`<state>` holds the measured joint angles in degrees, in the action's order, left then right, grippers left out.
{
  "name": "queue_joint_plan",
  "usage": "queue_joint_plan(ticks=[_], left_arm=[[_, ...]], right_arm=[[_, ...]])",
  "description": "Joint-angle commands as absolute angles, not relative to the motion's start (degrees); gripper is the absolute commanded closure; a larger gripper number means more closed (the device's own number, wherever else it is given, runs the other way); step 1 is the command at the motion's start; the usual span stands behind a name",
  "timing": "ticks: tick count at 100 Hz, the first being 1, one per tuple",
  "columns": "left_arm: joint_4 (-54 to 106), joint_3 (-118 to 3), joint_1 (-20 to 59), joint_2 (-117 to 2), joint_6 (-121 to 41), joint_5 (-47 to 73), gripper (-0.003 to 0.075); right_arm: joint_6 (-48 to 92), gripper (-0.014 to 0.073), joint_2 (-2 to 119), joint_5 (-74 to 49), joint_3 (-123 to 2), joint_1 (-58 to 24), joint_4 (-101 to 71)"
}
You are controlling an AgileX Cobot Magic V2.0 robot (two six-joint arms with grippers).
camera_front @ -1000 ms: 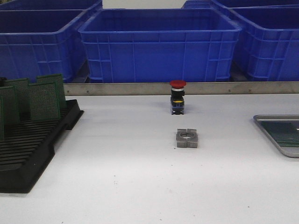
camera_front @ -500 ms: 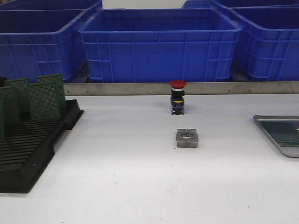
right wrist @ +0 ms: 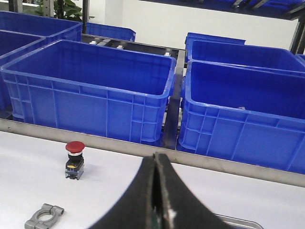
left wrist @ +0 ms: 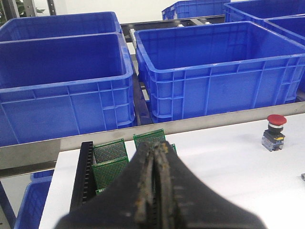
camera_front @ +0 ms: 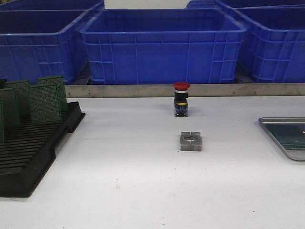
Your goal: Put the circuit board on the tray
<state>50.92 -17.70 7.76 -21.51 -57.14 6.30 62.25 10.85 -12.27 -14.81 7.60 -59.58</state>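
Several green circuit boards (camera_front: 45, 102) stand upright in a black slotted rack (camera_front: 28, 157) at the table's left. The silver tray (camera_front: 281, 120) lies at the right edge, cut off by the frame, and something flat and green (camera_front: 291, 135) lies on its floor. Neither gripper shows in the front view. My left gripper (left wrist: 156, 146) is shut with nothing in it, above the rack (left wrist: 85, 176) and its boards (left wrist: 110, 162). My right gripper (right wrist: 156, 155) is shut too. A strip of the tray rim (right wrist: 238, 221) shows beside its finger.
A red-capped push button (camera_front: 181, 99) stands mid-table, and a grey metal clamp ring (camera_front: 191, 141) lies in front of it. Behind a metal rail (camera_front: 119, 90) at the table's far edge sit large blue bins (camera_front: 162, 45).
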Motion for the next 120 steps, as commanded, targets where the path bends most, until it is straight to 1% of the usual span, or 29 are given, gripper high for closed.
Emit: queue_joint_plan(ticks=[1, 55, 60, 63, 69, 75, 80, 93, 104, 120], left_arm=[[51.74, -19.32, 7.69, -21.72, -56.74, 3.88, 0.0738], [50.28, -19.32, 7.69, -21.72, -56.61, 2.69, 0.0738], [47.15, -19.32, 7.69, -21.72, -55.34, 2.43, 0.0738], [42.85, -19.32, 7.69, -21.72, -51.78, 2.43, 0.0738], [32.21, -19.32, 7.66, -21.45, -42.08, 2.30, 0.0739], [19.74, -19.32, 7.57, -20.86, -28.52, 2.30, 0.0739], [12.88, -19.31, 7.57, -20.13, -21.81, 2.30, 0.0738], [-0.57, -18.52, 7.57, -17.18, -11.37, 2.18, 0.0738], [-6.68, -15.82, 7.57, -13.04, -4.12, 2.18, 0.0739], [-6.93, -9.33, 5.93, -7.01, -2.81, 1.82, 0.0739]], right_arm=[[62.69, 0.0663, 11.37, -9.62, -16.14, 7.67, -60.78], [62.69, 0.0663, 11.37, -9.62, -16.14, 7.67, -60.78], [62.69, 0.0663, 11.37, -9.62, -16.14, 7.67, -60.78], [62.69, 0.0663, 11.37, -9.62, -16.14, 7.67, -60.78], [62.69, 0.0663, 11.37, -9.62, -16.14, 7.67, -60.78], [62.69, 0.0663, 11.37, -9.62, -16.14, 7.67, -60.78], [62.69, 0.0663, 11.37, -9.62, -16.14, 7.67, -60.78], [62.69, 0.0663, 11.37, -9.62, -16.14, 7.67, -60.78], [62.69, 0.0663, 11.37, -9.62, -16.14, 7.67, -60.78], [62.69, 0.0663, 11.37, -9.62, -16.14, 7.67, -60.83]])
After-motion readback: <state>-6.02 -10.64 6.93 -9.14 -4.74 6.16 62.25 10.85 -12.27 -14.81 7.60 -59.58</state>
